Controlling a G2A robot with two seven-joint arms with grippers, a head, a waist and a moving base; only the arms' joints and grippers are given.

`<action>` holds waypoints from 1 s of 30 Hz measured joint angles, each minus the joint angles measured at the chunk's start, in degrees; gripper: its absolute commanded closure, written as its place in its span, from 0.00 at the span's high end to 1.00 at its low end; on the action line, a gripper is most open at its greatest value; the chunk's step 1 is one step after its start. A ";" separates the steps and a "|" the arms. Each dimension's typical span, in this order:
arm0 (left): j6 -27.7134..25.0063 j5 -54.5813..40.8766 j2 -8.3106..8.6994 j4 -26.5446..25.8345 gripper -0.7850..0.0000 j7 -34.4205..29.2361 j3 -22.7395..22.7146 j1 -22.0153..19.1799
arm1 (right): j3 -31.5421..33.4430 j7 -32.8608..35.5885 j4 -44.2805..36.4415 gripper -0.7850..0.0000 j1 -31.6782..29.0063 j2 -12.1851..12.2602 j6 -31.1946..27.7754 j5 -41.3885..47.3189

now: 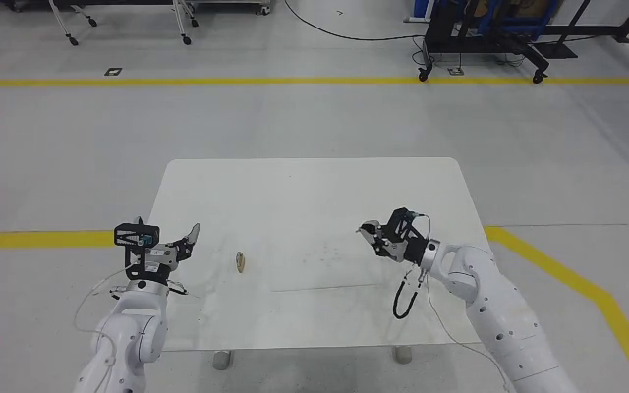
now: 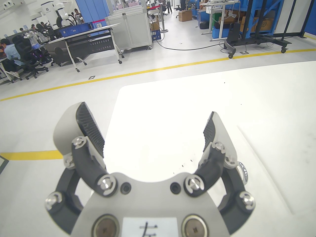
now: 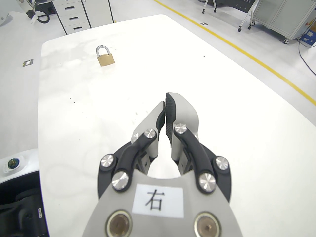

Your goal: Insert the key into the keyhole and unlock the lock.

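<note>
One brass padlock [image 3: 105,59], steel shackle [image 3: 102,47] | left gripper [image 2: 147,114] ribbed pads [image 2: 90,129] spread | right gripper [image 3: 166,101] pressed together

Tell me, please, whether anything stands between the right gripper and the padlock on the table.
Nothing visible does. Only bare white table lies between the right gripper, its jaws shut, and the padlock. The left gripper, jaws open, is on the padlock's far side, out of that line.
</note>
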 measured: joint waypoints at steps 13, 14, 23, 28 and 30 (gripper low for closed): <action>0.00 0.00 0.00 0.00 1.00 0.00 0.00 0.00 | -1.27 -1.20 0.66 0.00 0.30 -0.43 1.07 2.29; 0.00 0.00 0.00 0.00 1.00 0.00 0.00 0.00 | -1.97 -1.93 1.34 0.00 0.85 -0.69 1.25 4.00; 0.00 0.00 0.00 0.00 1.00 0.00 0.00 0.00 | -8.56 -0.05 10.38 0.00 8.19 -3.24 2.20 22.51; 0.00 0.00 0.00 0.00 1.00 0.00 0.00 0.00 | -8.51 -0.07 10.29 0.00 8.16 -3.22 2.13 22.17; 0.00 0.00 0.00 0.00 1.00 0.00 0.00 0.00 | -8.50 -0.07 10.29 0.00 8.16 -3.22 2.13 22.17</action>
